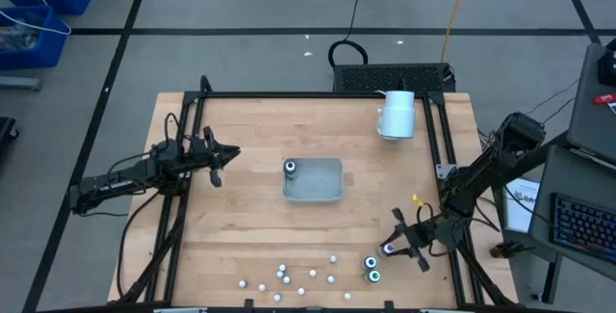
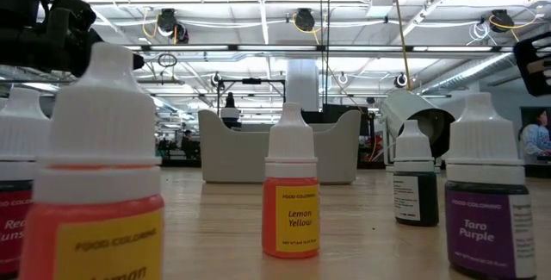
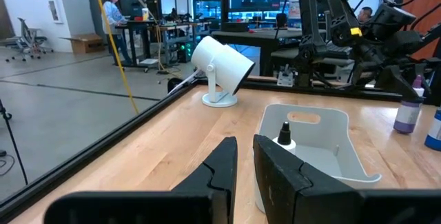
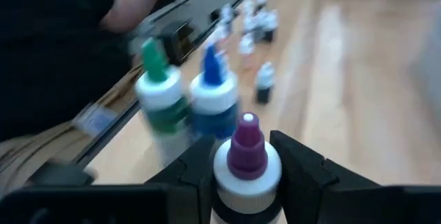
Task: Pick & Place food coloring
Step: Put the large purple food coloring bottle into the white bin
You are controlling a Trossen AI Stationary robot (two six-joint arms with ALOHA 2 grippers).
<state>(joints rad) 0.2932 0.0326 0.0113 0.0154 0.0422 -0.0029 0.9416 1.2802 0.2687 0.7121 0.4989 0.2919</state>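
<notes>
Right wrist view shows the right gripper [image 4: 247, 165] with its jaws pinching a purple-capped bottle [image 4: 246, 156] by the white shoulder, while a green-capped bottle [image 4: 162, 93] and a blue-capped bottle [image 4: 213, 89] stand just beside and beyond it. A knock against these two neighbours is judged the main risk when the bottle is lifted, caused by how tightly the three are grouped; a slip is also possible, since the hold is seen only high on the rounded shoulder. In the high view the right gripper [image 1: 402, 242] is placed at the near right of the table, just beside two round tops, with the tiny bottles [image 1: 286, 276] scattered along the near edge to its left, and the tray [image 1: 328, 194] lies at the centre with one bottle [image 1: 291, 168] already inside. Cap colours and the grip itself are given most clearly by the wrist view; the overall layout is given only from above. The left gripper [image 3: 245, 156] waits at the left, its jaws nearly pressed together and holding nothing.
</notes>
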